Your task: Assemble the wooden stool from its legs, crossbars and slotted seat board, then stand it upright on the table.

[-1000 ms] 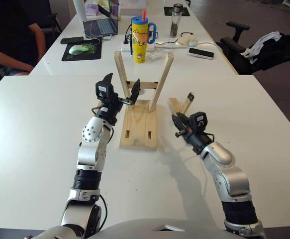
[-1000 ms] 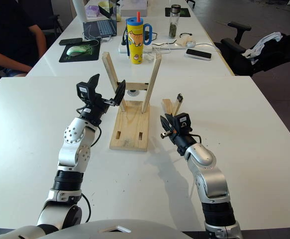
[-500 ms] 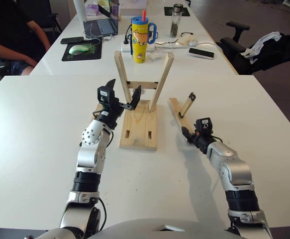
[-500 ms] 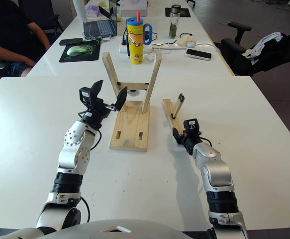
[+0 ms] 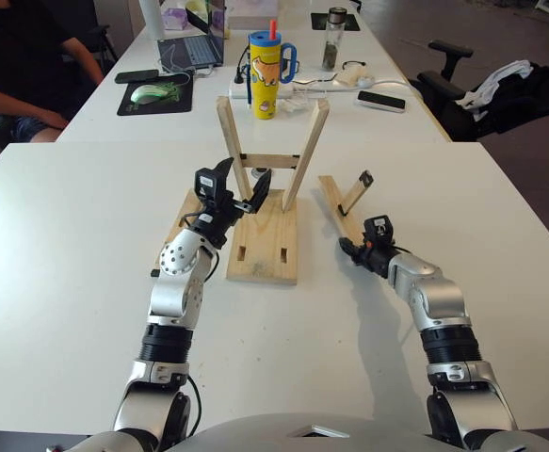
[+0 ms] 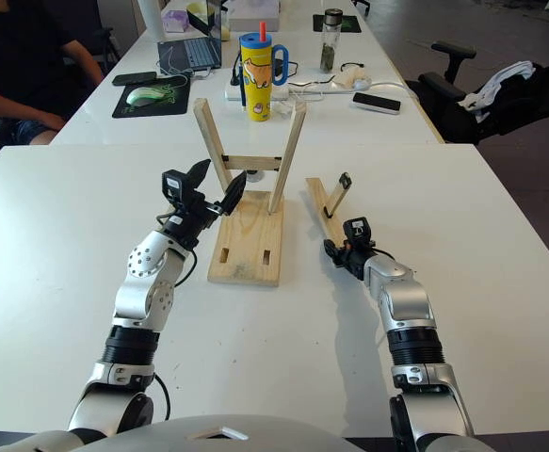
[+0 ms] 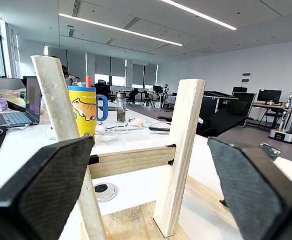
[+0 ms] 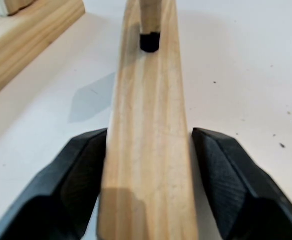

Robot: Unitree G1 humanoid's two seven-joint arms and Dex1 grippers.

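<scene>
The right gripper (image 6: 335, 252) is clamping the near end of the loose pale wooden leg (image 6: 317, 202), which is lying right of the slotted pale wooden seat board (image 6: 246, 250) mid-desk. The left gripper (image 5: 243, 185), its fingers spread apart, is hovering beside the board's upright legs (image 5: 307, 151). The white desk (image 5: 500, 245) is stretching well beyond both toward its right edge.

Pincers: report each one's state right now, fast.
Left pincer: open, holding nothing, just in front of the upright legs.
Right pincer: astride the loose leg; whether it is clamped cannot be told.
</scene>
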